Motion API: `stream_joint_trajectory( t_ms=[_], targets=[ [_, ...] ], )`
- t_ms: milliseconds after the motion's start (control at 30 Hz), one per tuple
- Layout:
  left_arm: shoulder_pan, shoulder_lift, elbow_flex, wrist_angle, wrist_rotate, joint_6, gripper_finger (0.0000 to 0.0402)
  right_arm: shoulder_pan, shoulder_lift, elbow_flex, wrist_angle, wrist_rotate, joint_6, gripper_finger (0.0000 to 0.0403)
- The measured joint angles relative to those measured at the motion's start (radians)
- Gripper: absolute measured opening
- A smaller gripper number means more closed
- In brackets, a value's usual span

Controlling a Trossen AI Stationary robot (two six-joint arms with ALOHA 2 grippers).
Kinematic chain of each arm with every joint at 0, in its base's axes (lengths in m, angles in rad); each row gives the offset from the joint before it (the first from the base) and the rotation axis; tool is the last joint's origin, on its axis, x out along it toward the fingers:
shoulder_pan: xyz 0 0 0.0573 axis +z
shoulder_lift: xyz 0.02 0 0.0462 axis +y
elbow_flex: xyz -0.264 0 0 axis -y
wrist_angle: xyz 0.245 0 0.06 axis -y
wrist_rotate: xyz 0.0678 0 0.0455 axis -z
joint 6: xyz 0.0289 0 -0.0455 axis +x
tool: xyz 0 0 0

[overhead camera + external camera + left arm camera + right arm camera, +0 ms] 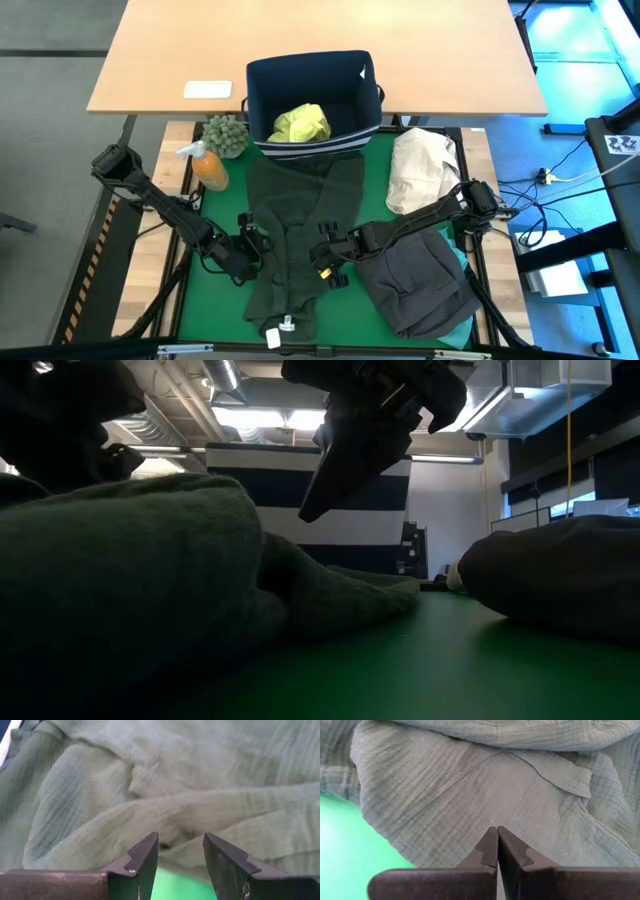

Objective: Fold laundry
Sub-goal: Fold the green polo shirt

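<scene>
Dark olive garment (300,235) spread lengthwise down the middle of the green mat (210,300), far end draped against the navy bin (312,100), near end reaching the table's near edge. Yellow-green shirt (300,123) bunched inside that bin. Charcoal grey garment (420,280) heaped at near right, over a sliver of turquoise cloth (462,262). Cream bundle (422,170) lying at far right, well apart from the olive piece. Left gripper (250,245) at the olive garment's left edge, fingers (145,857) parted with green mat showing between them, grasping nothing visible. Right gripper (328,262) at the garment's right edge, fingers (487,847) pressed together, low over the crinkled fabric, no cloth seen pinched. Orange bottle (208,166) and small plant (226,134) at far left.
</scene>
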Motion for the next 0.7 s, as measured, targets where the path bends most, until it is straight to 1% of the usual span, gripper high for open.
stream_joint_trajectory(
  t_ms=[100,200,300,433,567,700],
  targets=[
    [0.000,0.000,0.000,-0.056,0.000,-0.041,0.0151,0.000,0.000,0.000,0.000,0.000,0.000,0.0005],
    [-0.003,0.000,0.000,-0.067,0.008,-0.100,0.0151,0.000,0.000,0.000,0.000,0.000,0.000,0.0005],
    [-0.016,0.001,0.000,-0.091,0.016,-0.123,0.0151,0.000,0.000,0.000,0.000,0.000,0.000,0.0005],
    [-0.016,0.031,0.000,-0.166,0.017,-0.179,0.0151,0.000,0.000,0.000,0.000,-0.003,0.000,0.0005],
    [-0.013,0.075,0.000,-0.157,0.015,-0.205,0.0151,0.000,0.000,0.000,0.000,-0.010,0.001,0.0005],
    [-0.002,0.118,0.000,-0.146,-0.016,-0.206,0.0151,0.000,0.000,0.000,0.000,-0.010,0.001,0.0005]
  ],
)
